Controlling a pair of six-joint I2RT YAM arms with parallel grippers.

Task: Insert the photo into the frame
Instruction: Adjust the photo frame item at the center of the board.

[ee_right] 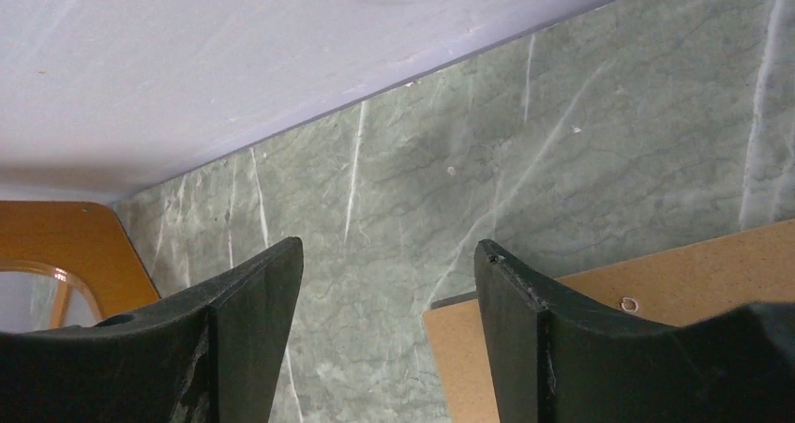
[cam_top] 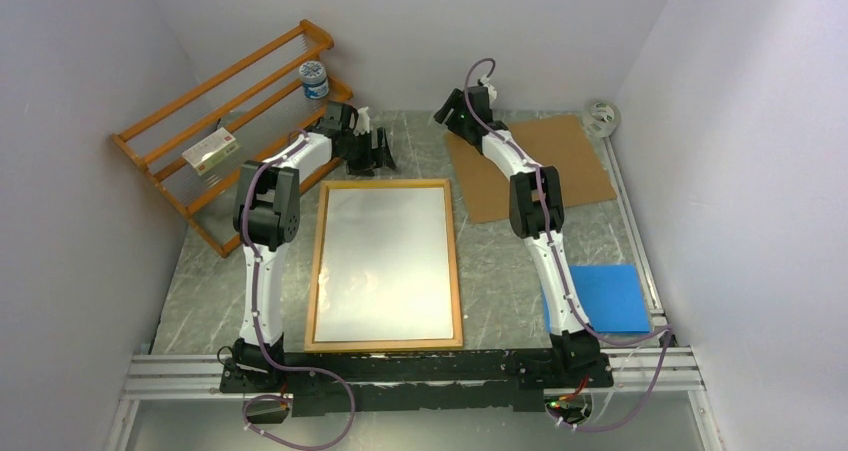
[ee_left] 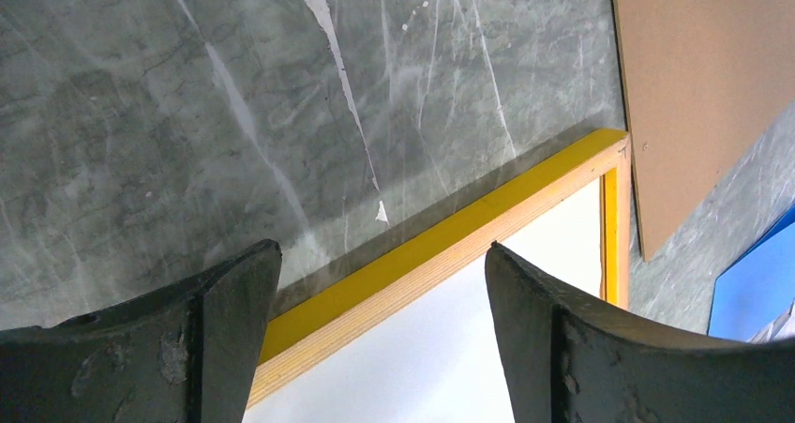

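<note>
The frame lies flat at the table's middle, plain wood back up; its yellow outer side shows in the left wrist view. A white sheet fills it and looks like the photo's plain back; it also shows in the left wrist view. My left gripper is open and empty, its jaws astride the frame's far edge, a little above it. My right gripper is open and empty, above the table at the brown backing board's far left corner.
The brown backing board lies at the far right, right of the frame. A blue sheet lies near right. The orange slatted rack leans at far left with a jar and a box. A tape roll sits far right.
</note>
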